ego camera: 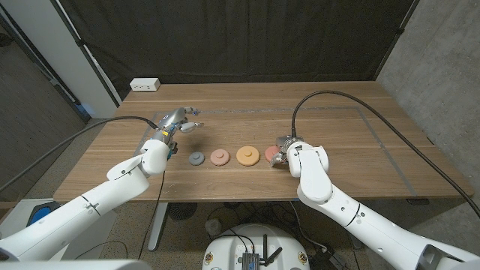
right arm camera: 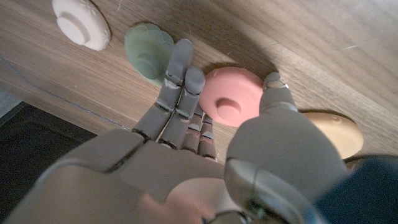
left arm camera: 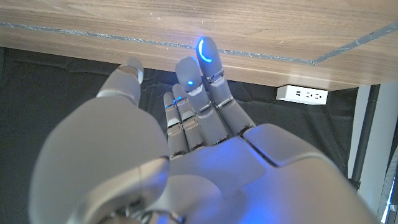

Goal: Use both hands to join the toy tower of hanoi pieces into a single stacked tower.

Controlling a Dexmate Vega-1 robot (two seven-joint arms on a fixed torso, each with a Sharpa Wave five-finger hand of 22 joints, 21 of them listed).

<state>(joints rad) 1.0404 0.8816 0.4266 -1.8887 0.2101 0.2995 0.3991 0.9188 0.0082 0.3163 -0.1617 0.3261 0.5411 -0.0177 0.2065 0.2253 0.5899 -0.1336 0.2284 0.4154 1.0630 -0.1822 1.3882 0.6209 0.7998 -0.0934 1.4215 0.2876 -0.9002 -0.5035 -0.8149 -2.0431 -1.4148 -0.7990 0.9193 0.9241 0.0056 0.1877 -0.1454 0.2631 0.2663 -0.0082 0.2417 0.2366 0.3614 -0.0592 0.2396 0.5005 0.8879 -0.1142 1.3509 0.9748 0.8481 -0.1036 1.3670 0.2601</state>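
Our right hand (ego camera: 283,154) sits at the pink disc (right arm camera: 233,96), fingers (right arm camera: 180,74) and thumb spread on either side of it; we cannot tell whether they grip it. At nine o'clock from it on the bench (ego camera: 337,127) lie the orange disc (ego camera: 247,155), the peach disc (ego camera: 219,157) and the grey disc (ego camera: 196,158), apart. Our left hand (ego camera: 176,124) hovers at eleven o'clock from the grey disc, fingers extended, holding nothing.

The white left arm came in from seven o'clock, its grey left hand (ego camera: 174,124) raised, holding nothing, fingers (left arm camera: 200,81) extended and close together. The white right arm reached in from five o'clock, its right hand (ego camera: 283,152) low, fingers (right arm camera: 180,81) extended, thumb apart, nothing visibly gripped.
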